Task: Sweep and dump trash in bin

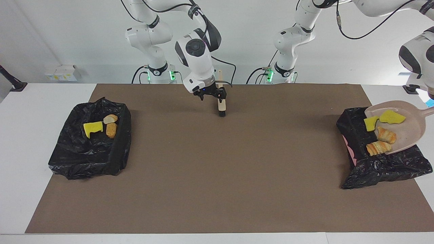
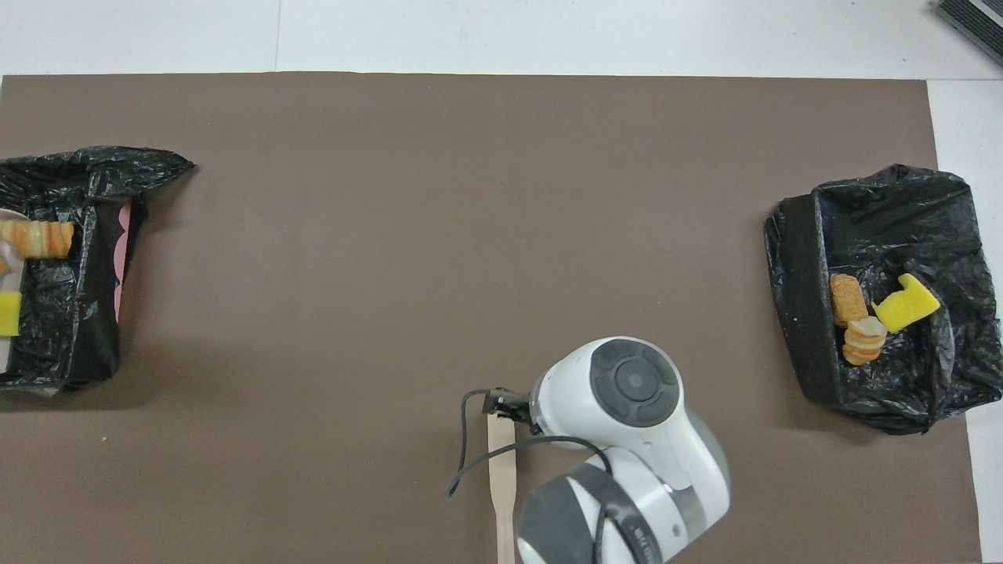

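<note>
My left gripper [image 1: 431,105], mostly cut off at the frame's edge, holds the beige dustpan [image 1: 408,130] by its handle, tilted over the black-bagged bin [image 1: 383,166] at the left arm's end. Two yellow scraps [image 1: 392,117] [image 1: 370,122] and two bread-like lumps [image 1: 387,135] [image 1: 379,147] lie at the pan's lowered lip. In the overhead view only a bread lump [image 2: 37,239] and a yellow scrap [image 2: 8,313] show over that bin [image 2: 70,266]. My right gripper [image 1: 210,95] [image 2: 501,406] is open above the beige brush [image 1: 221,101] [image 2: 501,486], whose bristles rest on the mat.
A second black-bagged bin [image 1: 90,156] [image 2: 799,298] at the right arm's end holds a yellow scrap [image 1: 92,128] [image 2: 905,304] and two bread lumps [image 1: 111,130] [image 2: 845,299]. A brown mat [image 1: 217,176] covers the table between the bins.
</note>
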### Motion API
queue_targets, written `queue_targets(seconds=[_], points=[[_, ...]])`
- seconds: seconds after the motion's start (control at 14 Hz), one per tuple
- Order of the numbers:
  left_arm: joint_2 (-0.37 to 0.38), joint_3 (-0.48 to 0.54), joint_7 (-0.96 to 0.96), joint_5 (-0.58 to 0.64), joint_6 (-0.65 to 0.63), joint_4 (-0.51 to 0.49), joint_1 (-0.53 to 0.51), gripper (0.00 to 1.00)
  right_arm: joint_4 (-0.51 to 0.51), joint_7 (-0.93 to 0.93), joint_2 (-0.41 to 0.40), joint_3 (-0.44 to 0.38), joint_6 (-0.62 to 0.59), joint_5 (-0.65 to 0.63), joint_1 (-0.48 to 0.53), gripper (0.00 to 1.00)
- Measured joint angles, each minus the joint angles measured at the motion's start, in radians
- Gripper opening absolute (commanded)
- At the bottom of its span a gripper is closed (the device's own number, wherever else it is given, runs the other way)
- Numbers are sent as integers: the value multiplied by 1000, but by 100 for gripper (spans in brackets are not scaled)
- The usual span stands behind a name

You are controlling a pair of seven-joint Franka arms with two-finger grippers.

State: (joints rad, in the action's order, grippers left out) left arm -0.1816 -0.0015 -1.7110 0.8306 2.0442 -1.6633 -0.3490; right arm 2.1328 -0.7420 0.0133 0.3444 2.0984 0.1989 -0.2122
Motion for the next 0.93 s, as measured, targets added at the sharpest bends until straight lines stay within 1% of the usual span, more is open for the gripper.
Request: queue_targets(seconds=[0.21, 0.36, 0.57, 0.79, 0.93], points=[[20, 4, 8, 67, 1, 0, 1, 0, -75, 1, 1, -1, -5, -88, 78, 100], [37, 8, 8, 107, 2, 1, 0, 0, -144, 20, 3, 0, -48, -109, 134, 100], [60, 6, 8, 148, 3, 3, 3, 0, -285, 174, 7, -10, -176, -125, 230, 100], [75, 1, 8, 159, 3, 3, 3, 0, -423, 260, 11, -56, -294, -171, 253, 100], [78, -8, 14, 158, 2, 3, 7, 0, -509, 274, 9, -67, -385, -224, 262, 100]])
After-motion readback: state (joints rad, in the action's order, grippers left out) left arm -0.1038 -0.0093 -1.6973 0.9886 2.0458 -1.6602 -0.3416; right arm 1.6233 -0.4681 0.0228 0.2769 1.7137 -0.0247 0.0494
